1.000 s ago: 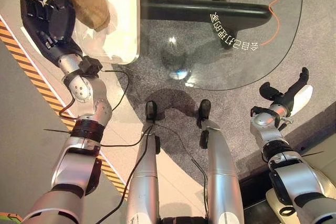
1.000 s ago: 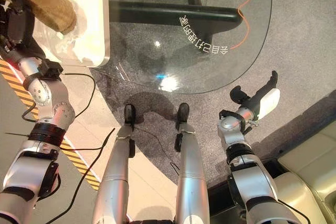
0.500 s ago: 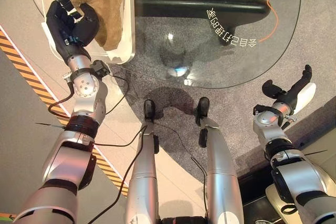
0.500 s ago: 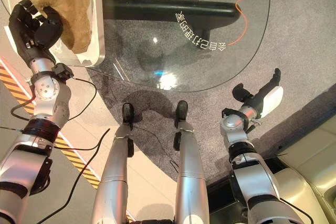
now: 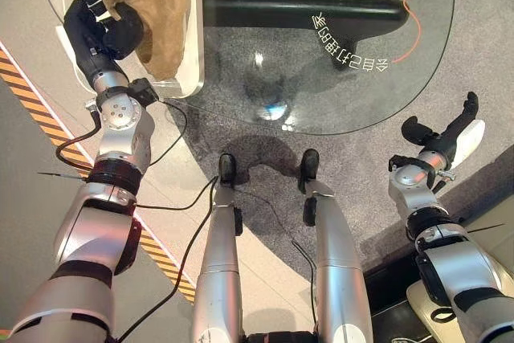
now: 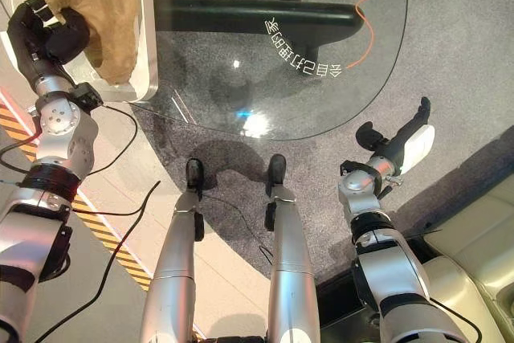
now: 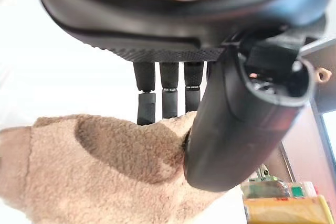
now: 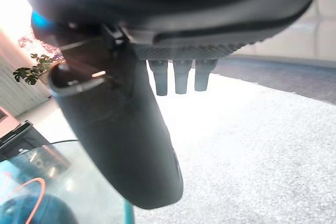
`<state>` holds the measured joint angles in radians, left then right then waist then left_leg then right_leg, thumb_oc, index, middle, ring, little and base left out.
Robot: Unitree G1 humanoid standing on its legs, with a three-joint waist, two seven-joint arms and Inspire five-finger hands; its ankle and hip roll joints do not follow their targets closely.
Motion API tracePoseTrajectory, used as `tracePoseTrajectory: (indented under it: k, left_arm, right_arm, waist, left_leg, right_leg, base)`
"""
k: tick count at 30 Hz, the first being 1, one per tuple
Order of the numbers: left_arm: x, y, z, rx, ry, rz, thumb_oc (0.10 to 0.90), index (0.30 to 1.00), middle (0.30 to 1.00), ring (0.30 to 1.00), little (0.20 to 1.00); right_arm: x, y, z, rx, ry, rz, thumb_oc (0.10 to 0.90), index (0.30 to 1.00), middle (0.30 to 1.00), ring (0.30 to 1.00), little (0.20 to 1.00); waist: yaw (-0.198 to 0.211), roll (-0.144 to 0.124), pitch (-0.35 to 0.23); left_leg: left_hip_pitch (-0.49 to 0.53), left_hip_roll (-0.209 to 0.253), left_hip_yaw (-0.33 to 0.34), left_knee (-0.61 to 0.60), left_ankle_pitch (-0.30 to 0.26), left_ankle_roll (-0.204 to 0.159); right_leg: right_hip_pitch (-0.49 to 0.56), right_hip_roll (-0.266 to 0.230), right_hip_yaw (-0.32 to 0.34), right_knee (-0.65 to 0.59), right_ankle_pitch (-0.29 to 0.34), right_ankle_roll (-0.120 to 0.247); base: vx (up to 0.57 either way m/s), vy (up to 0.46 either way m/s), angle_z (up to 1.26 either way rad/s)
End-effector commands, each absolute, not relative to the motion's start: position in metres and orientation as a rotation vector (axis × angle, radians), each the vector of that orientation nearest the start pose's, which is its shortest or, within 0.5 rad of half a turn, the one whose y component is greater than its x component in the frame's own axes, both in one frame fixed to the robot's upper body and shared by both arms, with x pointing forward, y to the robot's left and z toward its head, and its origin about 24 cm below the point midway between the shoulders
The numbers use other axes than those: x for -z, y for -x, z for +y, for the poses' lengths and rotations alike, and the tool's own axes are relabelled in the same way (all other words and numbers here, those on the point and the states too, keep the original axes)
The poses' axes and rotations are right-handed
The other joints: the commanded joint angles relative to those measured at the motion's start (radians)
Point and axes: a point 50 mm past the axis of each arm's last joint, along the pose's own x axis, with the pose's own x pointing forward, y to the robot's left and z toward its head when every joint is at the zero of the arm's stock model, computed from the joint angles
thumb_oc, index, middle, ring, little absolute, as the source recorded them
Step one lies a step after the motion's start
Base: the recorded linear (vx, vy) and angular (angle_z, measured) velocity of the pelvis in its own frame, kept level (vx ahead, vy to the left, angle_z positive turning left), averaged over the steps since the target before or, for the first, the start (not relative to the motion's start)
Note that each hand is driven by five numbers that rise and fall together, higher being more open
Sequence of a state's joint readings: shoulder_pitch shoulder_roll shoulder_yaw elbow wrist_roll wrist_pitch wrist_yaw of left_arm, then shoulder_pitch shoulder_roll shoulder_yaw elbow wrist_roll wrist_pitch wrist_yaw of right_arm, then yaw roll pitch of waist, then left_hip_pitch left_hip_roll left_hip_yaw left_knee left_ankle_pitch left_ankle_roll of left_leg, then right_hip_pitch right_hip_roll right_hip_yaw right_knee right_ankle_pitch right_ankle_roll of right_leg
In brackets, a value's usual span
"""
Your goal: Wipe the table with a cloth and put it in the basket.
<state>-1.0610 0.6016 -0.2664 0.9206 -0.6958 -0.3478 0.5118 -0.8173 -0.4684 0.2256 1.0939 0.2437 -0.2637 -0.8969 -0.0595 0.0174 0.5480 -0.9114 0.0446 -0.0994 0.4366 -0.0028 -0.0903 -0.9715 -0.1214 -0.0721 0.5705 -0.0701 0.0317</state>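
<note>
Your left hand [image 5: 100, 30] is curled tight round a bunched corner of the tan cloth [image 5: 157, 10]; in the left wrist view the thumb [image 7: 236, 124] presses into the fleecy fabric while the fingers [image 7: 169, 98] close on it from the other side, so you have a firm pinch on it. The cloth hangs from that grip in a loose fold, held over the white basket [image 5: 193, 62] that sits at the left edge of the glass table [image 5: 361, 78]; most of the cloth lies within the basket's outline, though you cannot tell whether its lower end touches the basket's floor. Through the glass you can see the table's black base bar [image 5: 305, 12] and a thin orange cable [image 5: 414, 14]. Your right hand [image 5: 446, 136] hangs low at your right side, beyond the table's rim and above the grey carpet [image 5: 498, 54]; its fingers are straight and relaxed, its thumb stands apart, and it holds nothing.
</note>
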Motion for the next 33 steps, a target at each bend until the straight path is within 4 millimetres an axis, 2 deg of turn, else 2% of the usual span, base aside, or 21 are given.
tracePoseTrajectory:
  k: [1,11,23,30,33]
  left_arm:
    - [-0.26,-0.378,0.298,-0.681,0.156,-0.509,0.8,0.9,0.9,0.9,0.9]
    - [-0.249,-0.385,0.294,-0.619,0.139,-0.423,0.8,0.9,0.9,0.9,0.9]
    - [-0.254,-0.382,0.294,-0.62,0.178,-0.481,0.8,0.9,0.9,0.9,0.9]
    - [-0.256,-0.375,0.296,-0.628,0.214,-0.563,0.8,0.9,0.9,0.9,0.9]
    - [-0.243,-0.37,0.298,-0.627,0.215,-0.57,0.8,0.9,0.9,0.9,0.9]
  right_arm:
    - [-0.125,-0.35,-0.304,1.033,0.345,-0.194,0.8,0.9,0.9,0.9,0.9]
    - [-0.13,-0.353,-0.303,1.024,0.347,-0.202,0.8,0.9,0.9,0.9,0.9]
    - [-0.126,-0.351,-0.301,1.024,0.341,-0.19,0.8,0.9,0.9,0.9,0.9]
    - [-0.104,-0.344,-0.302,1.005,0.302,-0.117,0.8,0.9,0.9,0.9,0.9]
    - [-0.079,-0.335,-0.299,0.969,0.301,-0.036,0.8,0.9,0.9,0.9,0.9]
  waist:
    - [0.006,0.0,-0.028]
    - [0.001,-0.002,-0.028]
    - [0.002,-0.002,-0.028]
    - [0.003,-0.004,-0.028]
    - [0.007,-0.005,-0.028]
  left_leg:
    - [0.04,-0.07,0.121,0.027,-0.08,0.102]
    - [0.038,-0.067,0.123,0.021,-0.078,0.1]
    - [0.056,-0.069,0.12,0.02,-0.077,0.101]
    - [0.099,-0.073,0.114,0.011,-0.072,0.096]
    - [0.166,-0.084,0.107,-0.024,-0.059,0.091]
  right_leg:
    - [0.073,0.119,0.002,-0.067,-0.021,-0.027]
    - [0.072,0.121,0.007,-0.077,-0.017,-0.025]
    - [0.087,0.122,0.012,-0.078,-0.014,-0.024]
    - [0.125,0.126,0.023,-0.087,-0.007,-0.018]
    - [0.184,0.124,0.025,-0.116,0.005,-0.008]
  base:
    - [0.0,0.0,0.0]
    - [0.0,0.0,0.0]
    - [0.0,0.0,0.0]
    - [0.0,0.0,0.0]
    - [0.0,-0.011,0.0]
